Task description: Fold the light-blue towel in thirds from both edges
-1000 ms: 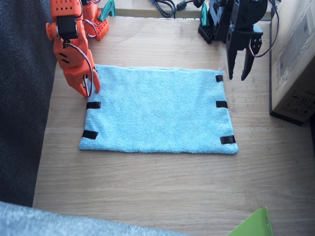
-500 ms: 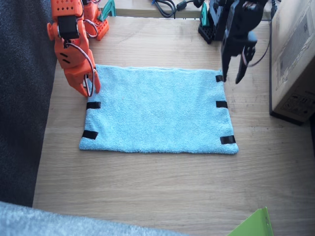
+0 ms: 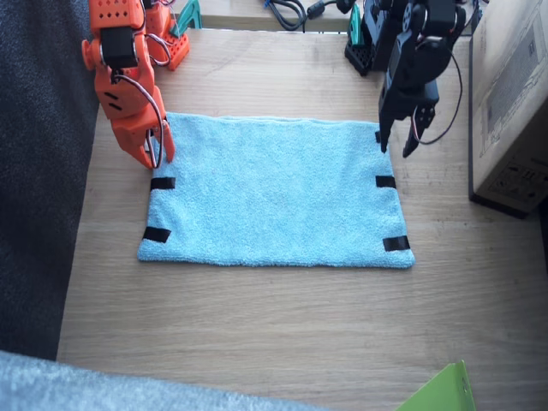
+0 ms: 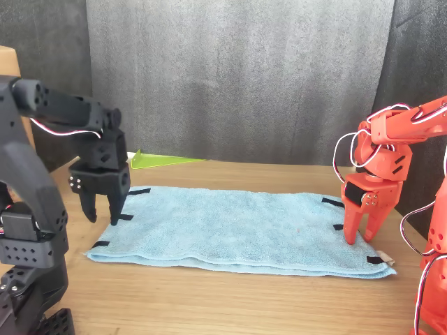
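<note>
On table (image 3: 257,325): light-blue towel (image 3: 274,193) flat, unfolded.

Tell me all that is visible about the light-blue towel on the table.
The light-blue towel is a rectangular piece of terry-like cloth, lying flat and unfolded on the wooden table. Small black tape strips mark both short sides, and a tiny pale label shows at one corner in the front view. The right gripper stands at one far corner, the left gripper at the other with jaws open; whether either touches the cloth cannot be told.
</note>
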Controlling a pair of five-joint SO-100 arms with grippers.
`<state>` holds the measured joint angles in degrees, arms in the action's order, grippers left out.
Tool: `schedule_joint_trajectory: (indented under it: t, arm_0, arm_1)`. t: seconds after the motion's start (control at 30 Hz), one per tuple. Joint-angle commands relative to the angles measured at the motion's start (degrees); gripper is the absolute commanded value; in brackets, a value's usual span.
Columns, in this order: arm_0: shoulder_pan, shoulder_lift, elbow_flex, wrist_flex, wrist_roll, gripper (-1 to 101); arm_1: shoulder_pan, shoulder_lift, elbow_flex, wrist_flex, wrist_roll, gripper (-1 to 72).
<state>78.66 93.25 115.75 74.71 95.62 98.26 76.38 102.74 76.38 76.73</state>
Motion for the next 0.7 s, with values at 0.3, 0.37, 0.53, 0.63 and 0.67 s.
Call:
schedule_joint_trajectory:
  t: [0.3,0.37,0.53,0.63,0.67]
  arm_0:
    - [-1.1,-4.9,-5.3,1.7,1.1,23]
    - [-1.1,-5.1,-5.2,1.8,1.2,23]
    - [-0.2,-6.8,-5.5,2.9,1.1,22]
    - [0.1,-7.3,-5.7,3.0,0.9,22]
    - [0.1,-7.6,-5.8,3.1,0.9,22]
  arm_1:
    - [0.1,2.3,1.5,1.1,-0.2,19.7]
    - [0.3,2.4,1.5,1.2,-0.1,19.7]
    - [1.0,2.8,1.5,1.7,0.0,19.7]
    - [1.3,3.2,1.5,2.0,0.2,19.7]
    - [1.4,3.3,1.5,2.1,0.2,19.5]
